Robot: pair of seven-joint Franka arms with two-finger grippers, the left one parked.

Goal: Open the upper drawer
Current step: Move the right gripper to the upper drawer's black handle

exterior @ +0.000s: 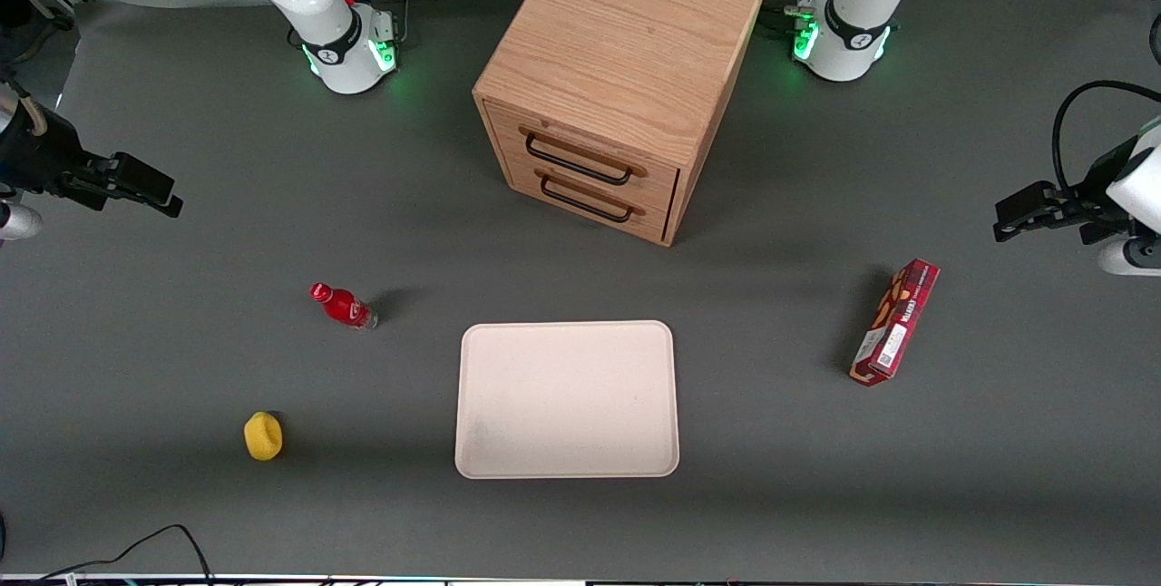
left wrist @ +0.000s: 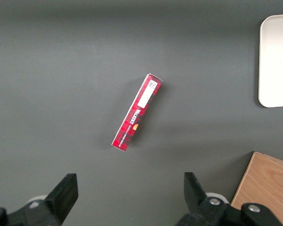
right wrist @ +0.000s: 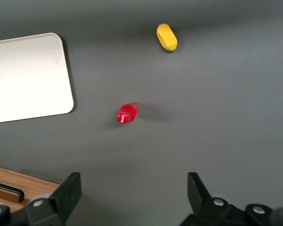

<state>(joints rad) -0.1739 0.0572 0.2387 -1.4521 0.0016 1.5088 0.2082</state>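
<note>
The tool (exterior: 150, 191) hangs released, fingers spread, above bare tabletop (exterior: 181, 368), well apart from the closed upper drawer (exterior: 580, 160); a red bottle (right wrist: 127, 113) stands nearby.

A robot lab: two white arm bases (exterior: 349, 51) with green lights are bolted to a grey matted surface (exterior: 181, 495), cables (exterior: 136, 550) trailing at its edge, the working hand (exterior: 122, 182) hanging above it, fingers spread.

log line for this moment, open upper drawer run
stage: pre-approach | gripper: open, holding nothing, high at working arm's end of table, away from cabinet | upper drawer: shut, handle untouched
</note>
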